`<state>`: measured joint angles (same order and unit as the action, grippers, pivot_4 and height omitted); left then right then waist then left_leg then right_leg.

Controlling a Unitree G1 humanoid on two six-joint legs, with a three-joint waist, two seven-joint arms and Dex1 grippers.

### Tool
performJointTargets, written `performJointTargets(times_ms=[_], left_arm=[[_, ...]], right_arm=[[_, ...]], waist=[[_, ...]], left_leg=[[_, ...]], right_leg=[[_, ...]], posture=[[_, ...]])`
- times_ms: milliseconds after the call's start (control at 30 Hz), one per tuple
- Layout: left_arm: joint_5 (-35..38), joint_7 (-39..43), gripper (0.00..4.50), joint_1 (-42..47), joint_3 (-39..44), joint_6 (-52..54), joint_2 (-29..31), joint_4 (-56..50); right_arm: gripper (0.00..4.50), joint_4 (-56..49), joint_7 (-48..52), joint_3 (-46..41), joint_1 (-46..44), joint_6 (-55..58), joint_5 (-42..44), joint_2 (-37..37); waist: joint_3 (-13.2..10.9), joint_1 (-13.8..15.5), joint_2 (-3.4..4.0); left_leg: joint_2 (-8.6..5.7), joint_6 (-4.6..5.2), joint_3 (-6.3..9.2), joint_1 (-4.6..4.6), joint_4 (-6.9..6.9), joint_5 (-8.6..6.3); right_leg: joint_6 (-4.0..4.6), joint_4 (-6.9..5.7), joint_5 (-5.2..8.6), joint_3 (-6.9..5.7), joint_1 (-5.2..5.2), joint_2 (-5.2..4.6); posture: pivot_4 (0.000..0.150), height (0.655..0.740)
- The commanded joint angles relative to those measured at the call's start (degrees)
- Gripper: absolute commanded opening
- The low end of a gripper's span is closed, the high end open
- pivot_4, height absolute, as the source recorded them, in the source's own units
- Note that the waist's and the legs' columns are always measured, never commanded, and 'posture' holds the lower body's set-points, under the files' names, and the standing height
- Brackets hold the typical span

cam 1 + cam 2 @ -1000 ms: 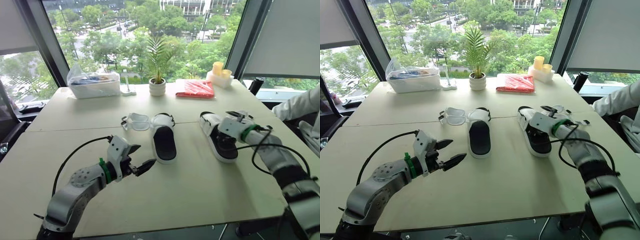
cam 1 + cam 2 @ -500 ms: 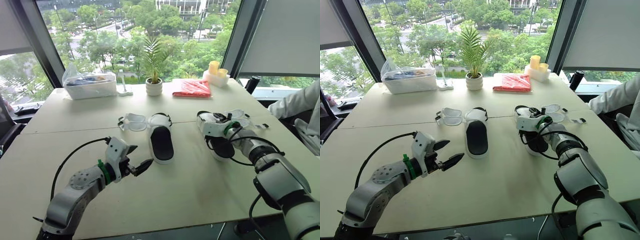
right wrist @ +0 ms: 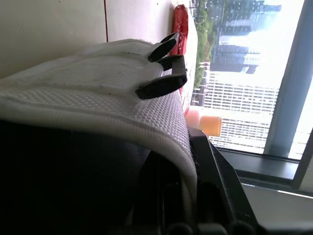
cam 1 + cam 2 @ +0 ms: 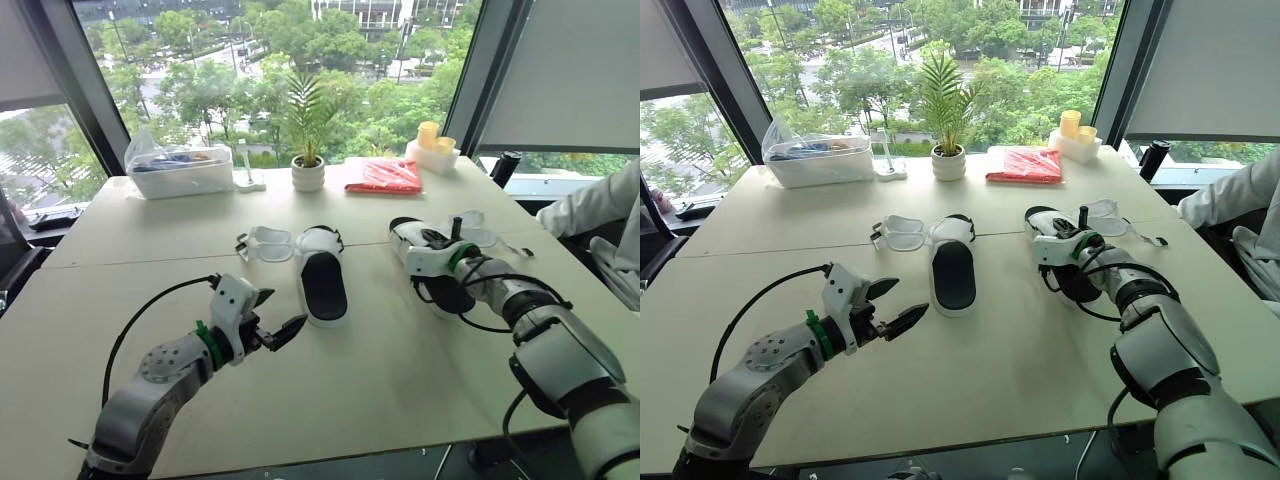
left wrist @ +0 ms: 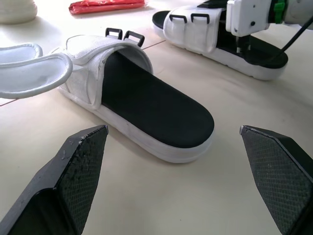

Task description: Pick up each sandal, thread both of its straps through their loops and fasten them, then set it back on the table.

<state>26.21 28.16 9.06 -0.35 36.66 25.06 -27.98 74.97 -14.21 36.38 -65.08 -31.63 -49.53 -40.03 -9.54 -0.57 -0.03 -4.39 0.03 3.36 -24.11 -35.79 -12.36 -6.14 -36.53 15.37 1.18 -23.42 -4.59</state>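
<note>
Along the table's (image 4: 400,370) near edge, the left gripper (image 4: 285,311) hovered spread open over bare surface. The right gripper (image 4: 450,240) sat in a sandal (image 5: 193,36), grip unclear.

Bare tabletop (image 4: 390,370) before middle sandal (image 4: 325,290) (spread straps (image 4: 265,243) alongside)

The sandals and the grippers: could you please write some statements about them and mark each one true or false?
1. The left gripper is open. True.
2. The left gripper holds the left sandal. False: it is apart from it.
3. The left sandal's straps are fastened. False: they lie open beside it.
4. The right gripper is at the right sandal. True.
</note>
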Motion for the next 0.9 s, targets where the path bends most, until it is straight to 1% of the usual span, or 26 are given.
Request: performJointTargets(times_ms=[33, 133, 200, 333, 400, 500, 700, 900], left_arm=[[-0.2, 1.1, 4.50, 1.7, 0.8, -1.9, 0.6, 0.2], [0.0, 1.7, 4.50, 2.5, 0.9, -1.9, 0.6, 1.6], [0.0, 2.5, 4.50, 3.2, 0.6, -2.2, 0.6, 2.8], [-0.9, 4.0, 4.50, 5.9, -0.2, -3.6, 0.5, 5.8], [-1.2, 4.1, 4.50, 7.1, -0.3, -4.3, 0.3, 7.1], [-1.3, 3.7, 4.50, 7.9, 0.0, -4.5, -0.4, 7.7], [-2.2, 3.3, 4.50, 6.7, 0.0, -4.6, -0.4, 6.1], [-2.2, 2.2, 4.50, 5.8, 0.7, -4.2, -0.2, 4.5]], right_arm=[[0.03, -10.4, -8.1, 2.3, -2.0, -18.2, -5.0, -11.1], [0.03, -21.2, -13.1, 3.9, 0.5, -30.5, -10.4, -18.8], [0.03, -28.4, -16.9, 3.9, 2.1, -36.1, -14.1, -22.3], [0.03, -40.9, -24.8, 3.0, 5.6, -44.0, -21.7, -25.9], [0.03, -44.1, -28.3, 2.9, 6.7, -45.1, -25.3, -26.3], [0.03, -46.7, -32.5, 4.8, 7.0, -44.6, -31.4, -25.4], [0.03, -46.0, -35.6, 9.4, 3.3, -45.4, -37.5, -20.2], [0.03, -38.9, -37.3, 14.9, -0.3, -43.3, -41.5, -15.2]], waist=[[-0.1, 0.1, 0.13], [-0.1, -0.3, 0.12], [-0.1, -0.7, 0.11], [-0.1, -0.6, 0.13], [-0.1, -0.4, 0.12], [-0.1, -0.2, 0.12], [-0.1, -0.4, 0.11], [-0.1, -0.3, 0.11]], left_leg=[[-0.04, 0.00, 0.00, -0.07, -0.01, 0.00], [0.00, -0.02, -0.01, -0.06, 0.06, 0.01], [0.04, -0.09, -0.05, 0.01, 0.13, 0.05], [0.10, -0.26, -0.19, 0.31, 0.22, 0.17], [0.10, -0.34, -0.15, 0.36, 0.22, 0.23], [0.09, -0.37, -0.15, 0.43, 0.17, 0.26], [0.07, -0.37, -0.14, 0.46, 0.20, 0.26], [0.08, -0.39, -0.15, 0.52, 0.27, 0.28]], right_leg=[[0.00, -0.01, 0.00, 0.00, -0.06, -0.03], [-0.02, -0.01, 0.02, 0.01, -0.09, 0.03], [-0.02, -0.04, 0.02, 0.06, -0.11, 0.06], [0.01, -0.43, 0.05, 0.22, -0.09, 0.06], [0.04, -0.59, 0.07, 0.22, -0.11, 0.14], [0.05, -0.67, 0.07, 0.22, -0.03, 0.15], [0.06, -0.66, 0.07, 0.22, -0.01, 0.14], [0.07, -0.66, 0.08, 0.23, 0.00, 0.15]], posture=[[0.150, 0.7400], [0.150, 0.7400], [0.150, 0.7400], [0.150, 0.7400], [0.150, 0.7400], [0.150, 0.7400], [0.150, 0.7400], [0.150, 0.7400]])
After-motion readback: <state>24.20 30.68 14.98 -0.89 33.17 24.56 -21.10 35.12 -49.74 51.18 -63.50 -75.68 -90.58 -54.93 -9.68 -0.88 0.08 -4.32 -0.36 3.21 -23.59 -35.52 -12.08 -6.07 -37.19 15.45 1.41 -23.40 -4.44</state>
